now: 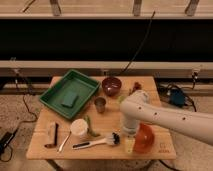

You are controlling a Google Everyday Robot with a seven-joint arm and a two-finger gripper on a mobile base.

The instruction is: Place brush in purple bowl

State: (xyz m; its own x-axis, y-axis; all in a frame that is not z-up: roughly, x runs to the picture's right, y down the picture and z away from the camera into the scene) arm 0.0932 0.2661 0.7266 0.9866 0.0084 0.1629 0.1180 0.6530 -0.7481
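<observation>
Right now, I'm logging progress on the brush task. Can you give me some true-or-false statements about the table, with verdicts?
1. The brush lies on the table. True.
2. The cup stands beside the tray. True.
3. The purple bowl holds the brush. False: the brush lies outside it, near the front edge.
4. The gripper hangs over the tray. False: it is down by the brush head, next to the orange bowl.
</observation>
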